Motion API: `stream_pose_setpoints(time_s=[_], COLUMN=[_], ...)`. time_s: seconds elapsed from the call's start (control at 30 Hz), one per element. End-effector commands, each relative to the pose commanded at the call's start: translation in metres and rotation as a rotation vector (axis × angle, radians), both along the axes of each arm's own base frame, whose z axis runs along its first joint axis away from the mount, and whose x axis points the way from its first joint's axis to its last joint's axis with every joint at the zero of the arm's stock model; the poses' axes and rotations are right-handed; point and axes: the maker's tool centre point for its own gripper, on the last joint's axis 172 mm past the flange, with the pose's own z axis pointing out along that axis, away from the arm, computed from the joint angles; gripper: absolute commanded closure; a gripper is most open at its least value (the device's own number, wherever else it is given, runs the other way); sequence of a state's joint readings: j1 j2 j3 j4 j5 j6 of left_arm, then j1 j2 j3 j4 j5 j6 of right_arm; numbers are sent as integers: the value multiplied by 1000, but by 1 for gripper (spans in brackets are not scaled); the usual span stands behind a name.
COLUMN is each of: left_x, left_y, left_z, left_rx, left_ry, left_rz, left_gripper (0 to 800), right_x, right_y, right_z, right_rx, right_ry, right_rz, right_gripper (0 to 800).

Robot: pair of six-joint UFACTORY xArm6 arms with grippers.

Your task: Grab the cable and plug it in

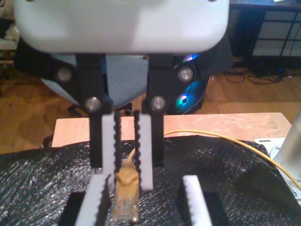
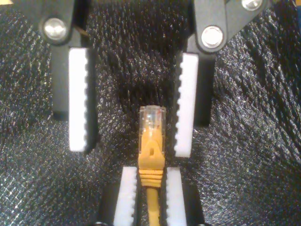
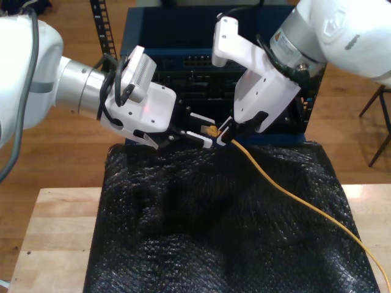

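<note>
The yellow-orange cable (image 3: 287, 189) runs across the black cloth from the exterior view's lower right up to my second gripper (image 3: 226, 138). That gripper (image 2: 150, 170) is shut on the cable just behind the orange boot. The clear plug (image 2: 152, 115) sticks out past its pads. My first gripper (image 2: 130, 149) is open, its white pads on either side of the plug and apart from it. In the first wrist view the plug (image 1: 126, 213) points toward my first gripper (image 1: 143, 183), below my second gripper (image 1: 128, 187). In the exterior view my first gripper (image 3: 204, 129) comes in from the left.
A crinkled black cloth (image 3: 183, 232) covers the wooden table (image 3: 55, 232). Behind the grippers stands a blue rack (image 3: 177, 30) with a row of ports (image 3: 197, 61). Chair legs (image 3: 376, 122) show at the exterior view's right.
</note>
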State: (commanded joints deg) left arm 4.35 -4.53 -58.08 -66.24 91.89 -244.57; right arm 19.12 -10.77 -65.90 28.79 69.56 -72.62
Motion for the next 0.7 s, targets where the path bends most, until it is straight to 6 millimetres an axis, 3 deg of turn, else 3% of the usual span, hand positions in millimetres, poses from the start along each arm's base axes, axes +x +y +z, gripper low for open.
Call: stream_pose_setpoints(time_s=[0.37, 0.7], left_x=[1, 1], left_y=[2, 1], left_z=[0, 1], left_rx=[-1, -4], left_ry=[1, -1], left_rz=[3, 3], left_gripper=[560, 671], right_x=[0, 0], right_y=[0, 1], right_z=[0, 0], right_rx=[1, 3], right_ry=[0, 1], right_rz=[0, -1], right_gripper=[793, 793])
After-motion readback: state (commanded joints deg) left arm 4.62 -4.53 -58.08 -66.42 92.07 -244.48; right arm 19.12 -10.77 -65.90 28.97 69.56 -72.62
